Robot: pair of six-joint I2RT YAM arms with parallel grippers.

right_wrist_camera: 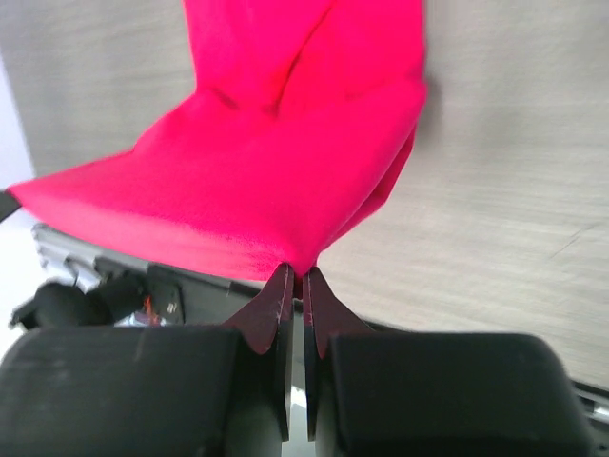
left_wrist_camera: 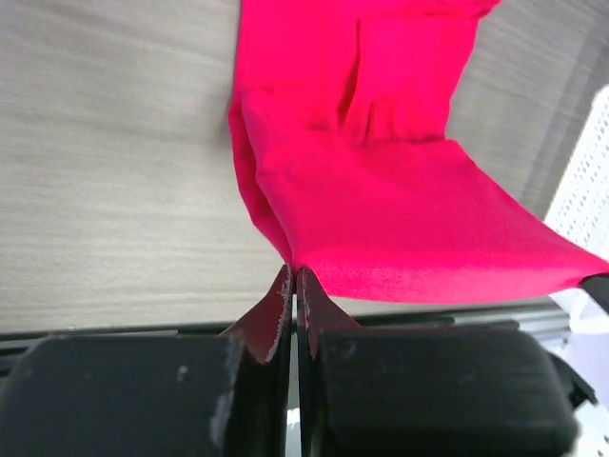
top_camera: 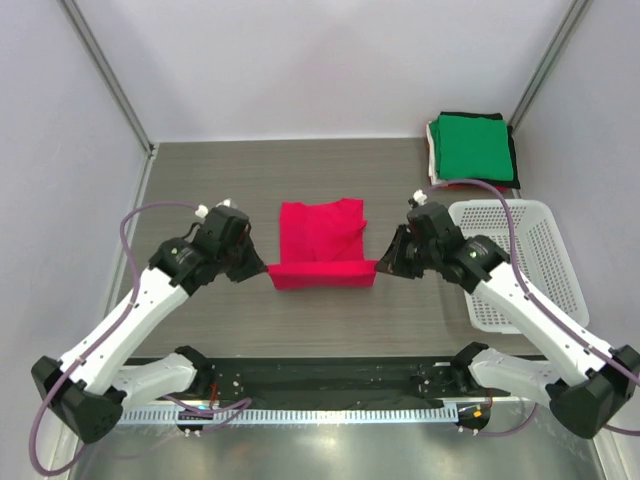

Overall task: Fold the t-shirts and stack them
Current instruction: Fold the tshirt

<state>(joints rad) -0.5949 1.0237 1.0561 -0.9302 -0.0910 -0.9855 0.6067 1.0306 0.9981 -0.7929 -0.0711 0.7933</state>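
As left tool point(left_wrist_camera: 295, 278), right tool point(right_wrist_camera: 296, 278) pinch it | t-shirt point(top_camera: 322, 240) between, seemingly taut

**No Legible Writing**

No word, label, brand mark, number or sign can be read in any of the three views.
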